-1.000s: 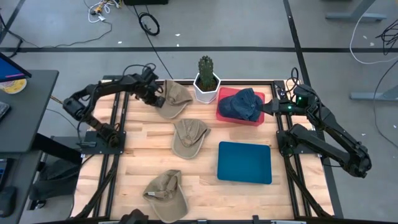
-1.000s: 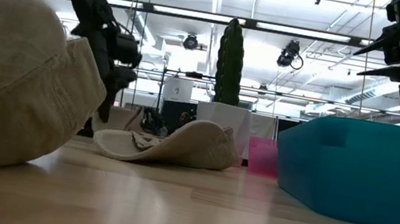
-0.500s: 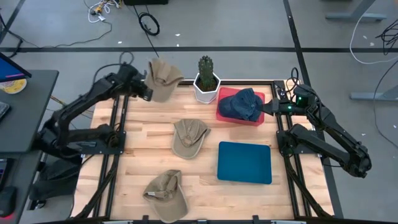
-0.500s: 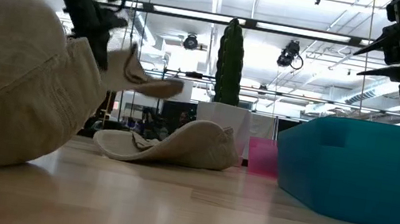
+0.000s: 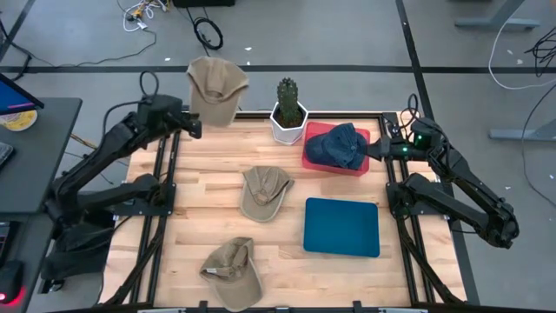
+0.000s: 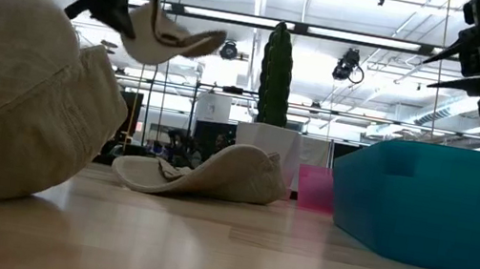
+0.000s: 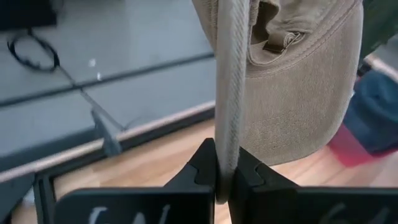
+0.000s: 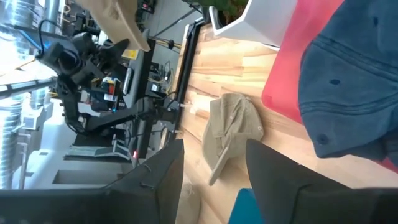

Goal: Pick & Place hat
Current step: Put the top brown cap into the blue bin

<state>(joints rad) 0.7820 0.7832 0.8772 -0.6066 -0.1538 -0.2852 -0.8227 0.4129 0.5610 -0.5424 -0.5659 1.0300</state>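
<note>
**Tan cap aloft in the left gripper, not yet placed**

Nearest the table's front edge lies a khaki cap (image 5: pixel 231 272), untouched. Beyond it a teal bin (image 5: pixel 341 227) sits empty beside a second khaki cap (image 5: pixel 264 191) at mid-table. Farther back, a navy cap (image 5: pixel 340 145) already rests in the pink bin (image 5: pixel 316 159), next to a potted cactus (image 5: pixel 288 110). The right gripper (image 5: pixel 380 149) waits just beside that bin, fingers apart and holding nothing. At the far left corner the left gripper (image 5: pixel 193 129) has its fingers clamped on the brim of a tan cap (image 5: pixel 213 88), raised well clear of the table (image 5: pixel 195 213) and hanging past its back edge. Judging from this, one cap looks delivered and one is lifted but not set down; carrying it to a bin and releasing remains, and two caps lie unpicked
</note>
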